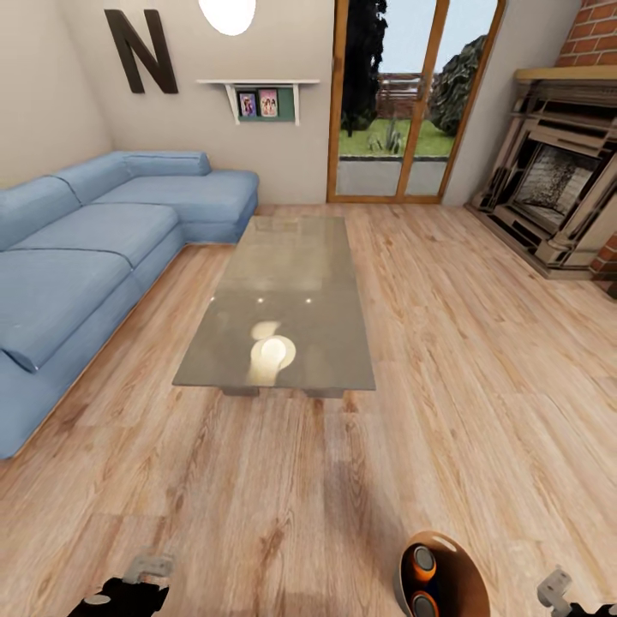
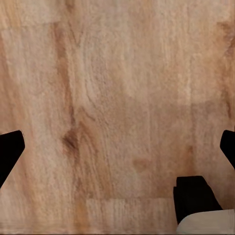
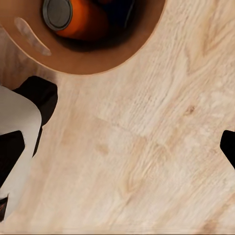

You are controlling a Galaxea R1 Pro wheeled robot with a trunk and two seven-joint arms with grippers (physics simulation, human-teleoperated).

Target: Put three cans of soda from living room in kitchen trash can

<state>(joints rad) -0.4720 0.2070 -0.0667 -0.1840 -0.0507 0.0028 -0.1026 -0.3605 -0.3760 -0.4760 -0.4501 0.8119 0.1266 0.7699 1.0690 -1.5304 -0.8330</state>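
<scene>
Spreading wide, my left gripper (image 2: 117, 147) and right gripper (image 3: 122, 142) both hang empty over the plank floor (image 1: 480, 360), touching nothing. At the lower right of the head view the tash can (image 1: 467, 566) stands upright on the floor, mouth up. Two orange cans of soda (image 1: 424, 561) stand inside it, long axes vertical, grey tops up. Beyond, the glass table (image 1: 283, 300) sits beside the blue sofa (image 1: 94, 248).
</scene>
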